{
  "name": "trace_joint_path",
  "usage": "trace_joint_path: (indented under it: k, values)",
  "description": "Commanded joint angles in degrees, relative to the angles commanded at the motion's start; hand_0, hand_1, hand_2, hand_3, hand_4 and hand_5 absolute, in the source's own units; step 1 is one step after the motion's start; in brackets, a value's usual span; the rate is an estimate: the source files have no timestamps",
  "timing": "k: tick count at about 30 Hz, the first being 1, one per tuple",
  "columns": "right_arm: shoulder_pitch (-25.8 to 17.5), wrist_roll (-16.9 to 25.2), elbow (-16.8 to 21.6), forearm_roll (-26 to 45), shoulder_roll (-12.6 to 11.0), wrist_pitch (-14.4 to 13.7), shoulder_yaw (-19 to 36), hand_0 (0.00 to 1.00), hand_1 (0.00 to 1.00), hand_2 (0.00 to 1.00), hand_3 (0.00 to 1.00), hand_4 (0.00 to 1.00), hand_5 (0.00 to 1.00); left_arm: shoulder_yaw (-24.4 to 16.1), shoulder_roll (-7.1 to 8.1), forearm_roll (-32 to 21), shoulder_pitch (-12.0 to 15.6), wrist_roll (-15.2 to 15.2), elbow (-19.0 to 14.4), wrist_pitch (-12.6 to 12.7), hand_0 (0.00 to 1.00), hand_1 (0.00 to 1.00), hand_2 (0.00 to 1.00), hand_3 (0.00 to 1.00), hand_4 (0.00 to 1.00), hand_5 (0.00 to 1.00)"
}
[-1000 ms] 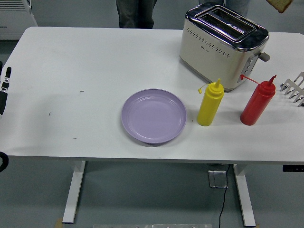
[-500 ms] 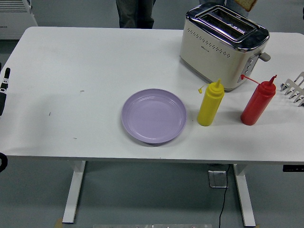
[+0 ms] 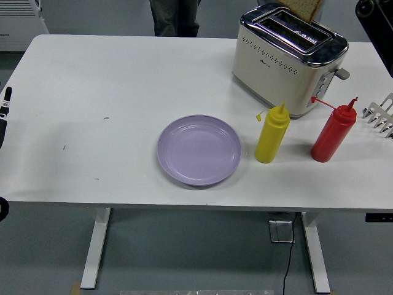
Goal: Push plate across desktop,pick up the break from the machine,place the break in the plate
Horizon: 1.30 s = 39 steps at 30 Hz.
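A lilac plate [image 3: 198, 149] lies empty near the table's front edge, at the middle. The cream and chrome toaster [image 3: 288, 58] stands at the back right. A slice of bread [image 3: 304, 7] hangs tilted right over the toaster's slots, its upper part cut off by the picture's top; my right hand holds it. Only part of my right hand [image 3: 381, 114] shows, in the top right corner, and a silver rack stands at the right edge. My left hand [image 3: 5, 117] rests at the left edge, far from the plate.
A yellow squeeze bottle [image 3: 271, 134] and a red squeeze bottle [image 3: 333, 131] stand between the plate and the silver rack, in front of the toaster. A person's legs [image 3: 175, 15] show beyond the far edge. My black right hand is in the top right corner.
The bread slice has come from the top right corner leftward and down to just above the toaster's slots. My right hand, holding the slice, has entered the top right corner. My left hand has stayed put.
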Motion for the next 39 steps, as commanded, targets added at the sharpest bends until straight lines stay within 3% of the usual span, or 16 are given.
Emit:
trace_joint_path:
  k: [5, 17, 39]
  values:
    - [1.2, 0.0, -4.3, 0.0, 1.4, -0.1, -1.0, 0.278, 0.33, 0.389, 0.463, 0.332, 0.014, 0.0, 0.01, 0.0, -0.1, 0.0, 0.1, 0.0, 0.83, 0.826, 0.863, 0.83, 0.663, 0.998]
    - [2.1, -0.7, -10.4, -0.5, 3.9, -0.3, -1.8, 0.278, 0.33, 0.389, 0.463, 0.335, 0.015, -0.1, 0.01, 0.0, -0.1, 0.0, 0.2, 0.0, 0.83, 0.826, 0.863, 0.829, 0.663, 0.998]
    - [2.1, -0.9, -13.8, -0.9, 5.1, -0.3, -2.0, 0.278, 0.332, 0.39, 0.465, 0.339, 0.02, 0.0, 0.15, -0.1, 0.0, -0.1, 0.3, 0.0, 0.831, 0.825, 0.864, 0.83, 0.663, 0.998]
